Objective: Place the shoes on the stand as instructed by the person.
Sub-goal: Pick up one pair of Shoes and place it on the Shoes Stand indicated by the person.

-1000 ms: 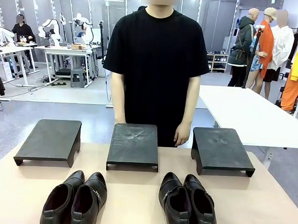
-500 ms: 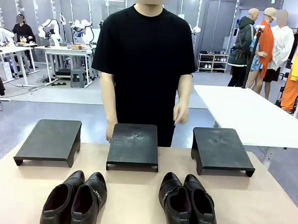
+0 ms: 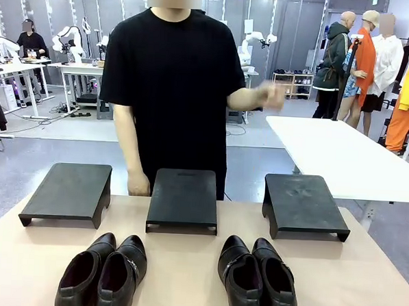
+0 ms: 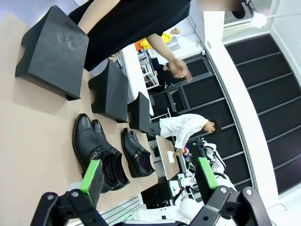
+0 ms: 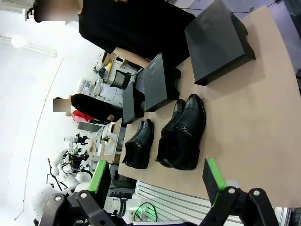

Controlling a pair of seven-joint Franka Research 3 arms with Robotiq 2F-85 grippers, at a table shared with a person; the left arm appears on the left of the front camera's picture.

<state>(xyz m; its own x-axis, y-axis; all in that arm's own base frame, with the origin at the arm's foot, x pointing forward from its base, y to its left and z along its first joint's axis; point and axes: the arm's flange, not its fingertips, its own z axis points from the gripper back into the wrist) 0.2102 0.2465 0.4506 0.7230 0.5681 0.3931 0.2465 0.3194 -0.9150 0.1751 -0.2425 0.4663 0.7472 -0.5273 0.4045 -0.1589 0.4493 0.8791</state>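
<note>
vs half a sec ago the person [image 3: 173, 90] has shifted left behind the middle stand [image 3: 183, 196]; one hand [image 3: 270, 95] now up at chest height, blurred, other hand [image 3: 138, 184] down by that stand's far-left corner. left pair [image 3: 103, 274] and right pair [image 3: 256, 276] of shoes unmoved, front-left and front-right of it on the tan table [image 3: 185, 262]. left stand [image 3: 69, 190], right stand [image 3: 301, 202] flank it. left gripper [image 4: 148, 173], right gripper [image 5: 157, 178]: jaws wide, empty. white table [image 3: 341, 157], busy lab beyond.

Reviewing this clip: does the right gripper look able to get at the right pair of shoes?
Likely yes: the right gripper hangs open above the table, with nothing between it and the right pair.
</note>
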